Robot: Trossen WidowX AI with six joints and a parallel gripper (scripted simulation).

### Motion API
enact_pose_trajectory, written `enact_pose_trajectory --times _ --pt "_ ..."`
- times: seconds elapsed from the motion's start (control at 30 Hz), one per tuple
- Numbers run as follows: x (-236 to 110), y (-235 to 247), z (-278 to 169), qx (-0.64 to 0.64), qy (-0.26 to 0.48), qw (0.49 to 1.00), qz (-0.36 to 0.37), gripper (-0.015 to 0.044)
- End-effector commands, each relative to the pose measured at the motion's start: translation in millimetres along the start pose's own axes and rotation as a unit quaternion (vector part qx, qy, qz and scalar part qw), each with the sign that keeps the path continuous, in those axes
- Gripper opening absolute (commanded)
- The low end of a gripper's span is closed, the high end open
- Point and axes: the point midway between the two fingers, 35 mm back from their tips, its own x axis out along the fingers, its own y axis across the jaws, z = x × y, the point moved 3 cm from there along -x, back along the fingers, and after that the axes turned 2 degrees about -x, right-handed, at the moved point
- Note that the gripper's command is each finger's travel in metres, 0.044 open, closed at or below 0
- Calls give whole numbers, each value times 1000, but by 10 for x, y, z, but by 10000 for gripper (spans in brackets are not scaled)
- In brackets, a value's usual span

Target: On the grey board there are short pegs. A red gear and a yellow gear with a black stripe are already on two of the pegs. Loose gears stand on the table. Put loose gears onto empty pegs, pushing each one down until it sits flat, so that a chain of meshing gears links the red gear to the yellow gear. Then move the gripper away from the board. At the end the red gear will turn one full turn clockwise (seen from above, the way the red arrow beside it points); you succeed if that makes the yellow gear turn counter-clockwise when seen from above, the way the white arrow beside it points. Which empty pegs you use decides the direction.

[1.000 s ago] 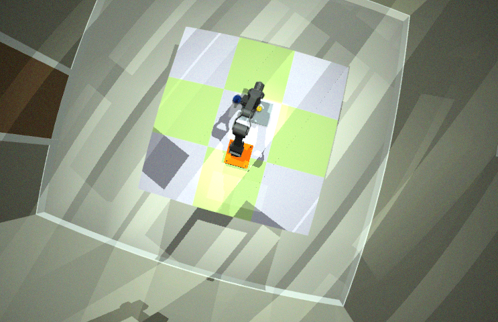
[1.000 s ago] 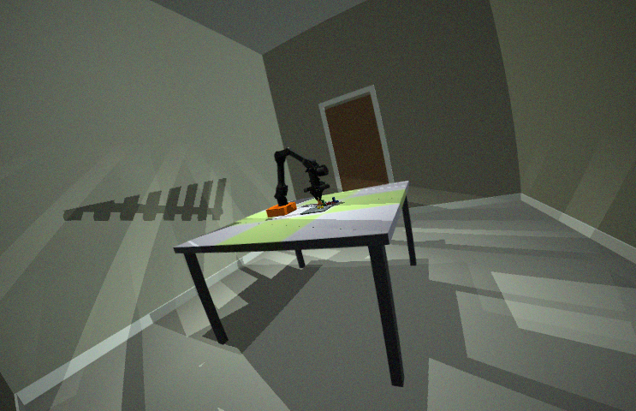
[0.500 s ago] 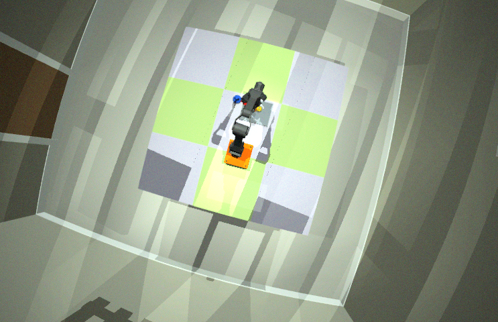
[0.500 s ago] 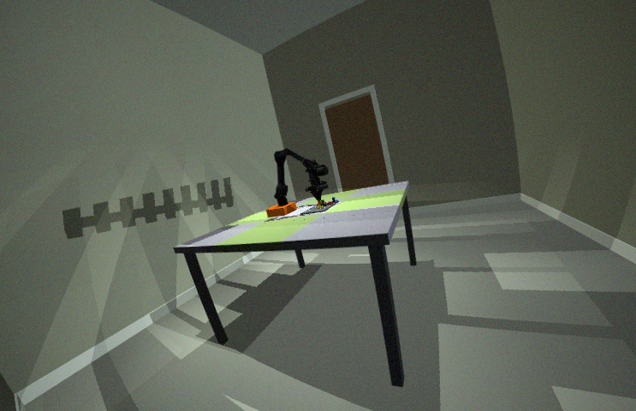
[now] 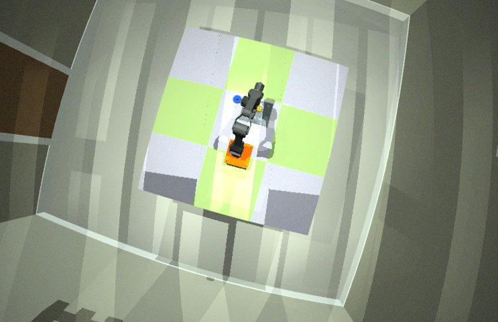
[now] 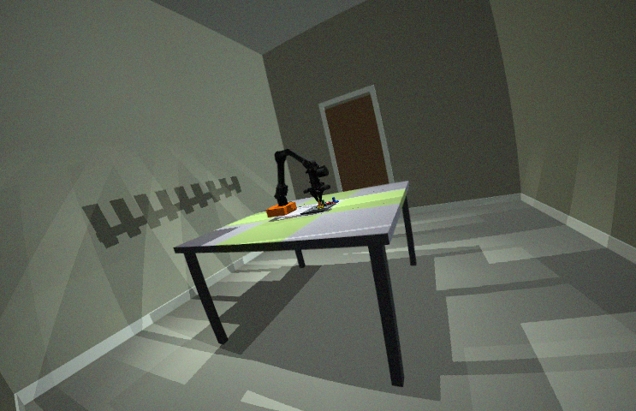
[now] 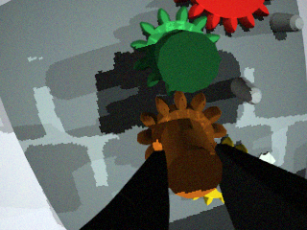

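My gripper (image 7: 190, 157) (image 6: 320, 202) is shut on the knob of the orange gear (image 7: 182, 115), over the grey board (image 7: 67, 182). Whether this gear is around a peg is hidden. The green gear (image 7: 188, 62) stands on the board beside the red gear (image 7: 230, 9); its peg is hidden. The yellow gear (image 7: 211, 195) (image 5: 260, 109) is mostly hidden behind the orange gear and a finger. Two empty pegs show in the wrist view, one peg (image 7: 247, 91) right of the green gear and another peg (image 7: 286, 22) near the red gear.
A blue gear (image 5: 237, 98) (image 6: 334, 199) stands on the table left of the arm in the top view. The white arrow (image 7: 267, 157) shows beside the right finger. The arm's orange base (image 5: 238, 161) (image 6: 282, 209) stands on the checkered table.
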Motion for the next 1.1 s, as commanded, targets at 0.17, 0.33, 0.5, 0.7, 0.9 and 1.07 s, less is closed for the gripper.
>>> enact_pose_trajectory --times 0.17,0.33,0.5,0.7,0.9,1.07 --pt "19 -5 4 -61 0 998 2 0" --pt "29 3 11 -21 0 1000 2 0" --pt "33 13 6 46 0 999 2 0" --pt "39 8 -6 126 1 992 1 0" --pt "47 -8 3 184 1 983 1 0" --pt "57 -1 11 165 1 986 1 0"
